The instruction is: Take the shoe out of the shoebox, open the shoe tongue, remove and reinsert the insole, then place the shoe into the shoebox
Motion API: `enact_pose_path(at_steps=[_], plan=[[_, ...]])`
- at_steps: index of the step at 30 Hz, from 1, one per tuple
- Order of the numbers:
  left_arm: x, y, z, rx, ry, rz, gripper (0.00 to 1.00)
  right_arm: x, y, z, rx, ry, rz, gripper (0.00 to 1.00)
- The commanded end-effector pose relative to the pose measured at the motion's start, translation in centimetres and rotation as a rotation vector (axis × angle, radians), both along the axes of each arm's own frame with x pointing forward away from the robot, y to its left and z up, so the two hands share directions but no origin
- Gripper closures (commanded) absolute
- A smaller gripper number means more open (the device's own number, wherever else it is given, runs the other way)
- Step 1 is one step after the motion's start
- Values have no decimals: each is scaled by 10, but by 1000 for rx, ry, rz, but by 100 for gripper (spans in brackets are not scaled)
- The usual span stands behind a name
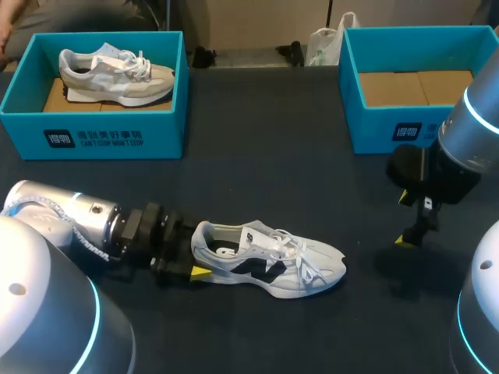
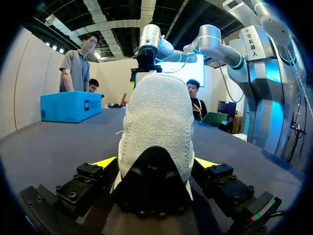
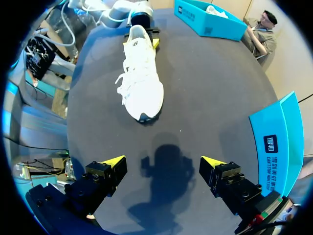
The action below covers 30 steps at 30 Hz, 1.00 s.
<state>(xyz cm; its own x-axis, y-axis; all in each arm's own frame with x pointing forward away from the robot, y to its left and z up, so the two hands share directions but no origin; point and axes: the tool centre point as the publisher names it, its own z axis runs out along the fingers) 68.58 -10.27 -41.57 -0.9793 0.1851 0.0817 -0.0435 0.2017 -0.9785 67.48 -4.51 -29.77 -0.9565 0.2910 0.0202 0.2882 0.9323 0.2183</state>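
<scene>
A white sneaker with a dark side logo lies on its sole on the dark table, toe pointing right. My left gripper is open at its heel. In the left wrist view the heel fills the gap between the yellow-tipped fingers with a sliver of space on each side. My right gripper hangs open and empty above the table, right of the toe; its wrist view shows the sneaker some way ahead of the gripper. An empty blue shoebox stands at the back right.
A second blue shoebox at the back left holds a grey and white sneaker. A white plastic bag lies beyond the table's far edge. Bare tabletop lies between the boxes and in front of the sneaker.
</scene>
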Motion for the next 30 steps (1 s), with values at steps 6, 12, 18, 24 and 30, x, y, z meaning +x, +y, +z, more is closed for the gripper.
enact_pose_path(at_steps=[6,12,18,24,30], plan=[[-3,-12,-4,-1,8,10,0,-1,0,-1,-2,-2,0,0],[-4,-15,-4,-6,7,15,0,-1,0,-1,-2,-2,0,0],[-5,-19,-5,-5,8,24,0,-1,0,-1,-2,-2,0,0],[-5,-22,-7,-1,3,26,31,-1,0,-1,-2,-2,0,0],[-6,-21,-8,-9,4,43,100,-1,0,-1,-2,-2,0,0]])
